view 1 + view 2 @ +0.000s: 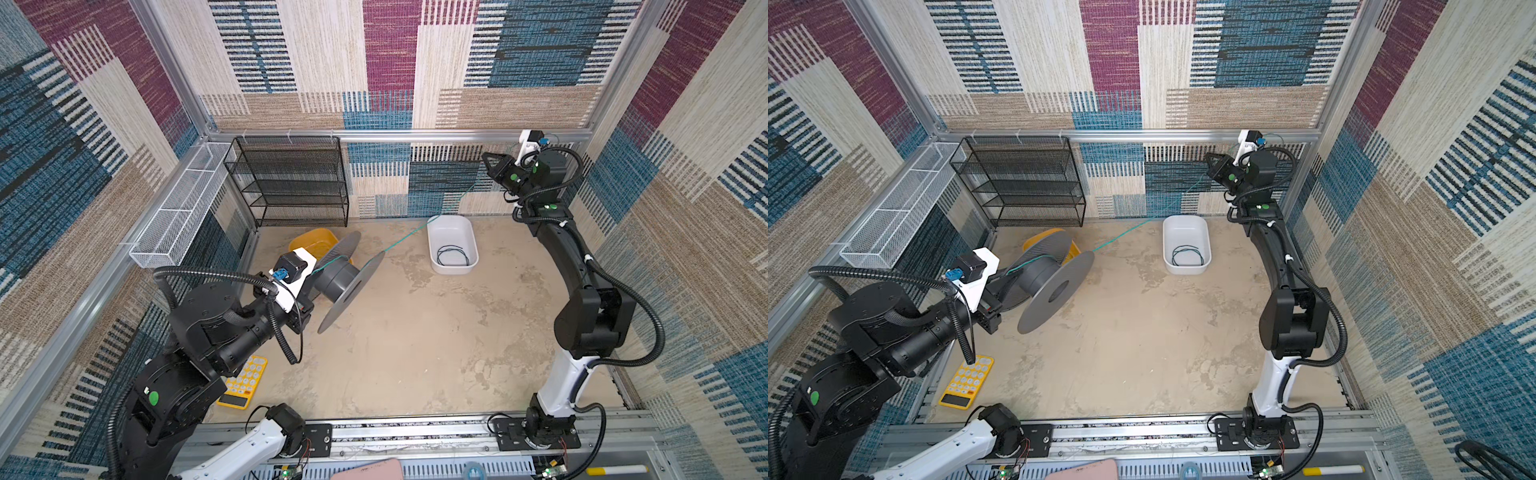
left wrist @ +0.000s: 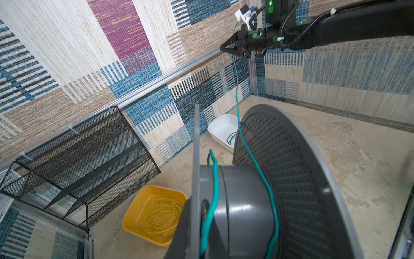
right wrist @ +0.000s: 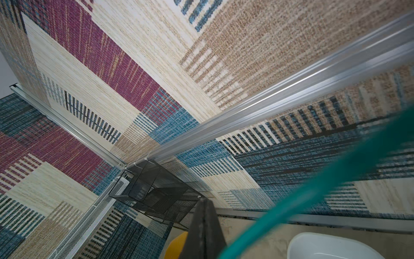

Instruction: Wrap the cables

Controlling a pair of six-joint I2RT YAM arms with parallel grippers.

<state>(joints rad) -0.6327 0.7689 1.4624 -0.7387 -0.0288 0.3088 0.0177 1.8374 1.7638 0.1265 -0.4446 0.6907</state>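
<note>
here thin teal cable taut, onto grey spool.

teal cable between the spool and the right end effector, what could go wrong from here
1. The teal cable runs straight and tight from the shut right end effector past the rim of the spool; it may catch on that flange or slip out of the grip.
2. Only a couple of turns sit on the hub, with a loose end sticking up; they might unwind.
</note>
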